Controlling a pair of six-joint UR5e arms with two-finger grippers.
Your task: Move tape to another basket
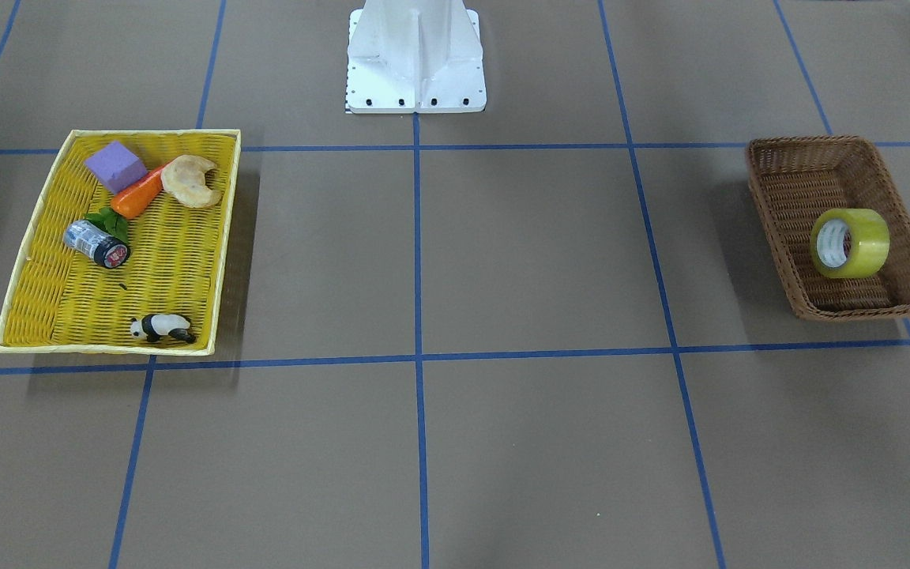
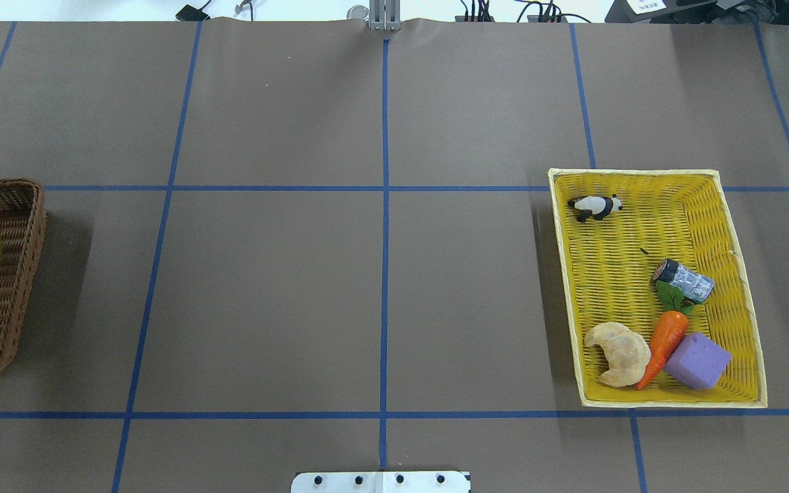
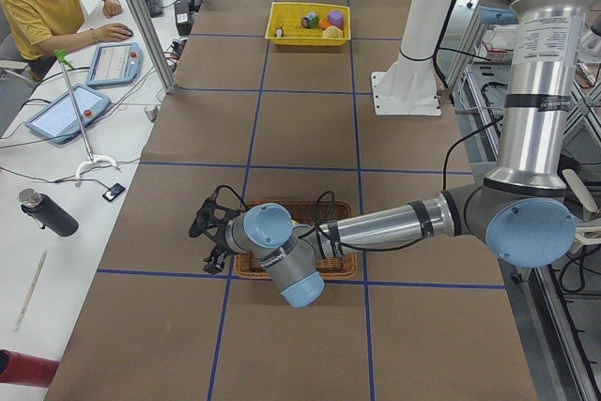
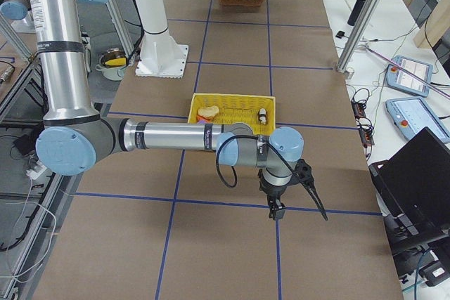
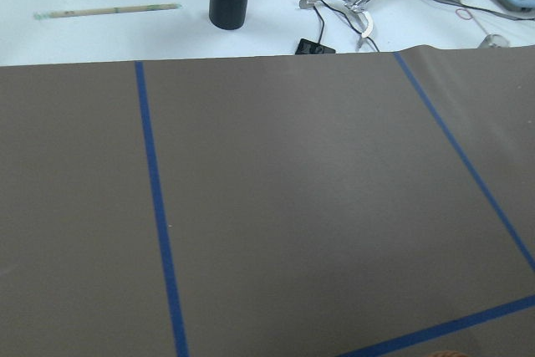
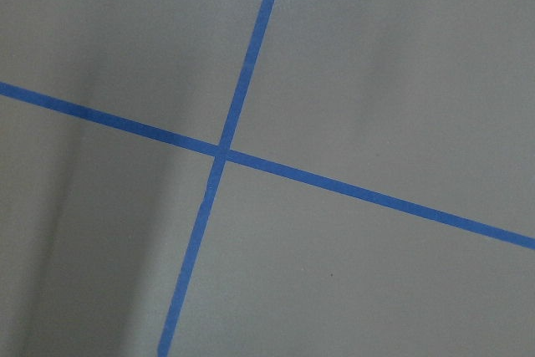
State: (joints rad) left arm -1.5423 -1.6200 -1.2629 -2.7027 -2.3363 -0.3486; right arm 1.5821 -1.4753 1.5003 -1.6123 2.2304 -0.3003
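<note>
tape (image 1: 850, 243) sits in basket (image 1: 771, 182), beside left tool (image 3: 207, 229), which is open.

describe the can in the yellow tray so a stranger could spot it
Look in the yellow tray on the robot's right side of the table. By the green leaves of the carrot, the can lies on its side. It is the only cylinder there, grey with a dark, red-marked end, unlike the block, pastry and panda.
</note>
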